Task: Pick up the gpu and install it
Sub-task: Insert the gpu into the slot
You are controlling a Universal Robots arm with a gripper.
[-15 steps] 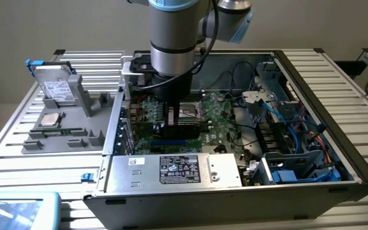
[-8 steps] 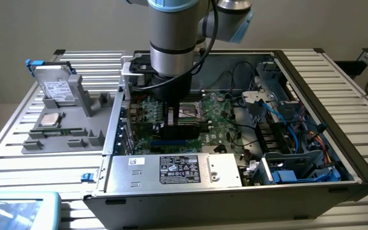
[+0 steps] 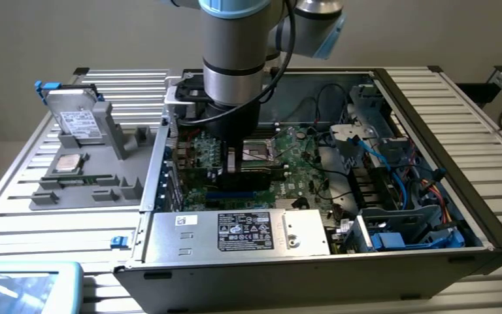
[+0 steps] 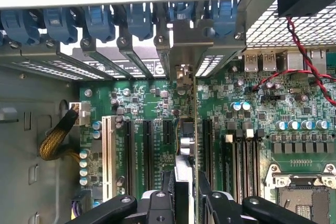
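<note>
Gripper (image 4: pixel 186 195) fingers pinch the gpu (image 4: pixel 195 129) from both sides, holding the card upright on its edge over the motherboard (image 4: pixel 252 124). The card stands among the motherboard's black expansion slots (image 4: pixel 147 150), and its metal bracket (image 4: pixel 189 38) meets the rear slot openings at the motherboard's back edge. Whether it is seated in a slot cannot be told. The CPU socket (image 4: pixel 302 192) lies on the motherboard near the card. From the exterior view, the arm (image 3: pixel 233 59) reaches down to the motherboard inside the open computer case (image 3: pixel 425 275), with the power supply (image 3: pixel 233 232) just beside the motherboard.
</note>
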